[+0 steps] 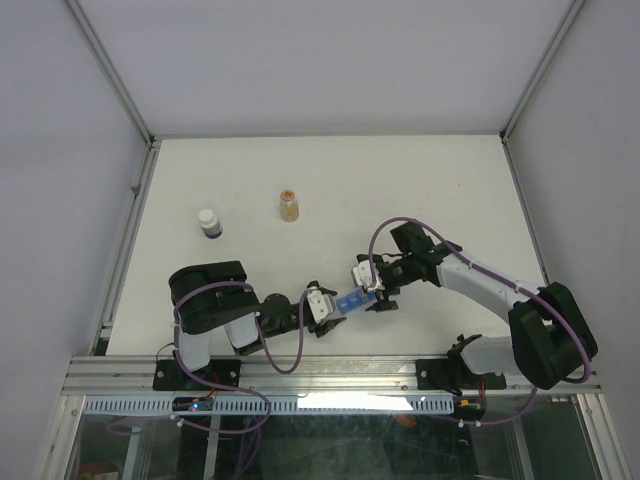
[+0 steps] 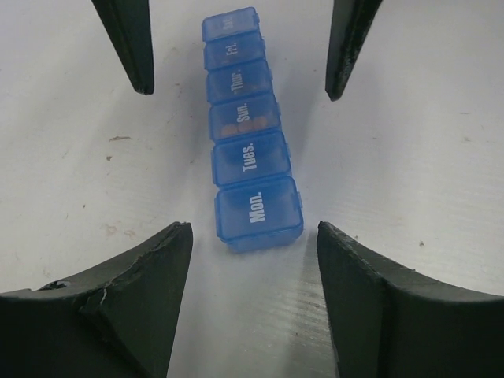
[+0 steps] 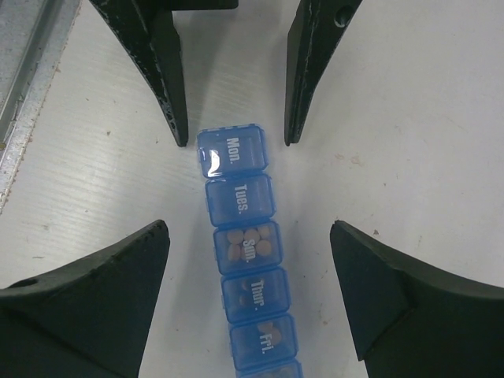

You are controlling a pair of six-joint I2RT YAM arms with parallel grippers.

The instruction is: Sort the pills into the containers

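Note:
The containers are one blue pill-organiser strip (image 1: 350, 302) lying flat on the white table between both grippers, all lids shut. Tan pills (image 3: 246, 244) show through the "Sun." lid, and more sit under "Thur." and "Fri.". My left gripper (image 2: 253, 226) is open at the "Mon." end (image 2: 258, 206), its fingers standing clear on both sides. My right gripper (image 3: 248, 228) is open and straddles the strip (image 3: 248, 260) near the "Sun." compartment without touching it. In the top view the left gripper (image 1: 330, 308) and right gripper (image 1: 372, 292) face each other along the strip.
A small amber bottle (image 1: 288, 206) stands upright farther back on the table. A white-capped dark bottle (image 1: 209, 222) stands to its left. Metal frame rails (image 1: 130, 215) border the table's left and near edges.

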